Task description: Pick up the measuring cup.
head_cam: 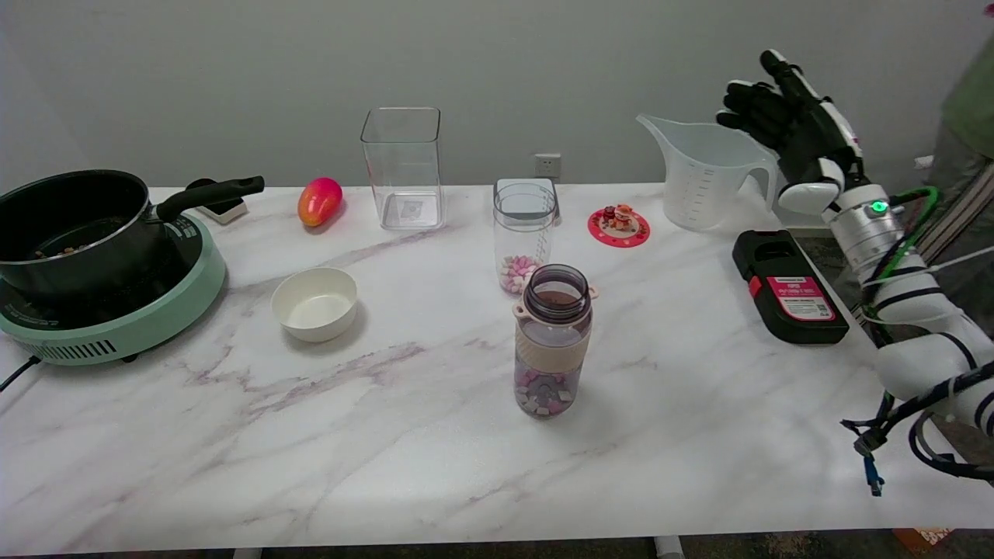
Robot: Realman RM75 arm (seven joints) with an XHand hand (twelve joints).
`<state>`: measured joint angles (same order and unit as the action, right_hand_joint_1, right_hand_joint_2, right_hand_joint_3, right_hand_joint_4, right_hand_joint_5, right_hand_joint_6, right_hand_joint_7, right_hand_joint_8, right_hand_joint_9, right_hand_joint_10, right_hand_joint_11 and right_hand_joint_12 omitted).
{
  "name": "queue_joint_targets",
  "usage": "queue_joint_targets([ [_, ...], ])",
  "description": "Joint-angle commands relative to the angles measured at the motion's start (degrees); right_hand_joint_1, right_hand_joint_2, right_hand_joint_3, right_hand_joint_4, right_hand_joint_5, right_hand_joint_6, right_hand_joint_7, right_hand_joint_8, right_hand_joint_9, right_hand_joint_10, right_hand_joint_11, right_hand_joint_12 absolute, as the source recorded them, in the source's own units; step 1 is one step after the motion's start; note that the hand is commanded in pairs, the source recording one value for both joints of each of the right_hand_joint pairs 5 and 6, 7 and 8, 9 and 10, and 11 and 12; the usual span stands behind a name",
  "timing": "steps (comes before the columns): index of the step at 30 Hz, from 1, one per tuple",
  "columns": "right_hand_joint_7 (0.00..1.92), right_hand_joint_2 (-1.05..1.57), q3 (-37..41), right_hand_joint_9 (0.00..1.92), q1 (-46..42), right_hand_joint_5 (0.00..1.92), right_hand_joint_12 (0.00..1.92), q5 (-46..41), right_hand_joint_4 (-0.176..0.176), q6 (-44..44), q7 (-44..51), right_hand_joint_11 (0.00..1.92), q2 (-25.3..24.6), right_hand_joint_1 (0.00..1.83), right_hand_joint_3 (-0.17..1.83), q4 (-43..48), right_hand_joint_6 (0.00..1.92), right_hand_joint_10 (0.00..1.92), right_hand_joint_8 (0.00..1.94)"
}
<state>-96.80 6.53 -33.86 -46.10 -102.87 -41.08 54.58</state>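
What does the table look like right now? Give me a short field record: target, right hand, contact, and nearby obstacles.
target: measuring cup, upright at the table's far right, handle toward the right edge, spout to the left
right hand: right hand in the air beside the cup's handle, fingers apart, holding nothing
contact: none visible; the fingers reach over the rim on the handle side
nearby obstacles: black device with red label in front of the cup; red coaster with figurine to its left
table: white marble top

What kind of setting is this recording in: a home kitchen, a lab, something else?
Probably a lab tabletop staged as a kitchen: a pot on a green hotplate, a measuring cup and jars on a marble-look table against a bare wall.
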Motion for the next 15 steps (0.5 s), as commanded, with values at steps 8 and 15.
queue_joint_targets([
  [8,0.40,-1.05,-14.1,0.41,13.7,0.06,0.48,5.9,0.000,-1.4,-3.7,0.48,-6.8,1.23,1.11,-4.4,0.06,0.41,0.40],
  [15,0.39,-1.05,-16.5,0.39,19.0,0.07,0.46,10.6,0.000,-0.6,-4.1,0.46,-11.5,1.23,1.12,-9.9,0.07,0.39,0.39],
])
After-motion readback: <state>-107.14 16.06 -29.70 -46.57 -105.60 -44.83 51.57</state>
